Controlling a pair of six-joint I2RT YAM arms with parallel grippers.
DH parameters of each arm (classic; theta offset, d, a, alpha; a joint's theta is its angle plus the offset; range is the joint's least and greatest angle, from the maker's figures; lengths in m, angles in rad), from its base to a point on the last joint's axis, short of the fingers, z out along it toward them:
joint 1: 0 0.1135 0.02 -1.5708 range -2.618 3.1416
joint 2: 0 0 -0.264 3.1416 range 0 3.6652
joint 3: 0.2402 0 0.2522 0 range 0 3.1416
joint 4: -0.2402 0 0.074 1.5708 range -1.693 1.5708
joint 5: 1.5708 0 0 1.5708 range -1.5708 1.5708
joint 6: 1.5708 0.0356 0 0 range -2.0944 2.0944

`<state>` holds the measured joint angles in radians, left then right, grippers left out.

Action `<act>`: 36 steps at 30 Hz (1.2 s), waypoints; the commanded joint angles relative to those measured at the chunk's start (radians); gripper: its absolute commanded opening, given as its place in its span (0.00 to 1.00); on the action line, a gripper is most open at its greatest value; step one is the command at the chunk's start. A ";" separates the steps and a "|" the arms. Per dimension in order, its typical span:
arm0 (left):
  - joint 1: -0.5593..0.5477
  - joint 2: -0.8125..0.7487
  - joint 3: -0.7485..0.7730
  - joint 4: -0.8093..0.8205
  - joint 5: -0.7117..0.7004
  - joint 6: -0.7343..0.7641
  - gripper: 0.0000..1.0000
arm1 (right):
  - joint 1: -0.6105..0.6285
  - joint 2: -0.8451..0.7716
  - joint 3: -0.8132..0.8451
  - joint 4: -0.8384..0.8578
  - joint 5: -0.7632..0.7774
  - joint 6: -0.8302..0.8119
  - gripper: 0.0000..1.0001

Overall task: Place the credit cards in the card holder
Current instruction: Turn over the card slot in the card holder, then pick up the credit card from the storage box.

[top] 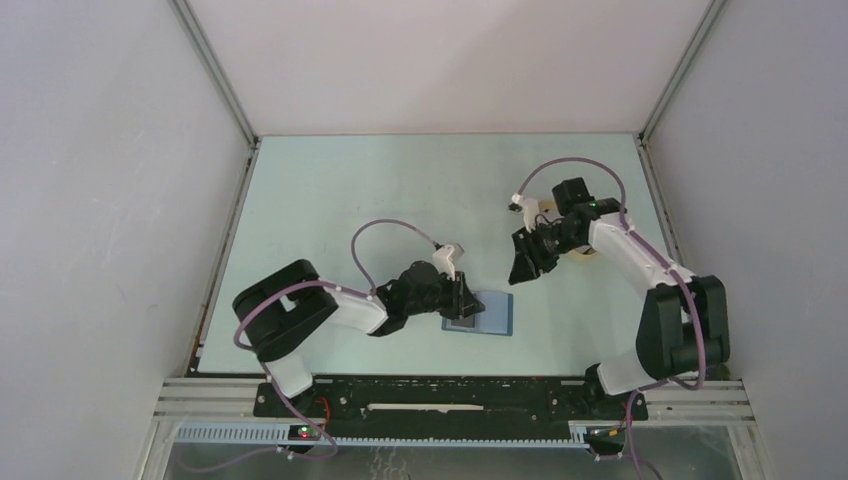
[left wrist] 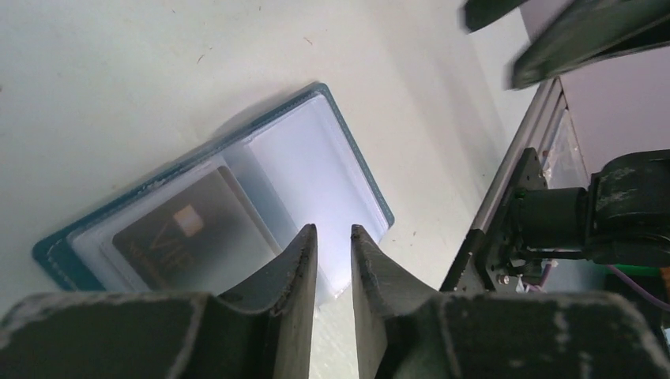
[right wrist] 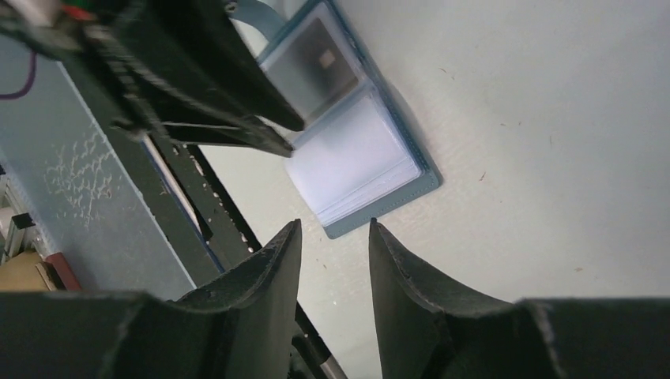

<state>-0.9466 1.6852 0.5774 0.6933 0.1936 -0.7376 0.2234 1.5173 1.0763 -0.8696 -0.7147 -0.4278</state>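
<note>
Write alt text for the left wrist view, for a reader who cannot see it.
An open blue card holder lies flat on a pale table, a dark card tucked in one page and the other page blank white. The left end effector hovers over the holder's near edge, its two dark fingers narrowly parted with nothing between them.

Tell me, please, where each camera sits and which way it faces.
Top external: above and behind the robot, looking down on the table; left arm and right arm show whole.
Left wrist: on the left arm, looking past the left gripper at the open card holder.
Right wrist: on the right arm, looking past the right gripper at that card holder.
Shared: all three views show the card holder.
</note>
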 commanded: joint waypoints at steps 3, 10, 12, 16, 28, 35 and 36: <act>-0.001 0.118 0.110 -0.036 0.044 0.029 0.27 | -0.112 -0.158 0.036 -0.016 -0.150 -0.066 0.43; -0.003 0.138 0.153 -0.054 0.062 0.045 0.29 | -0.238 -0.311 -0.004 0.047 -0.226 -0.057 0.43; -0.001 0.096 0.149 -0.064 0.052 0.065 0.31 | -0.268 -0.377 -0.019 0.091 -0.218 -0.037 0.43; 0.011 -0.036 0.139 -0.113 0.004 0.145 0.37 | -0.323 -0.505 -0.031 0.236 -0.128 0.020 0.56; 0.036 -0.493 0.159 -0.149 -0.358 0.725 0.84 | -0.389 -0.355 0.030 0.471 -0.106 0.363 0.86; 0.117 -0.384 0.310 -0.046 -0.269 0.764 1.00 | -0.500 -0.133 -0.047 0.602 -0.067 0.623 0.74; 0.123 -0.358 0.332 -0.047 -0.240 0.760 1.00 | -0.507 -0.107 -0.057 0.620 -0.059 0.646 0.74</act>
<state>-0.8627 1.2434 0.7799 0.6003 -0.1055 -0.0418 -0.2539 1.3479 1.0630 -0.3573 -0.8040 0.0399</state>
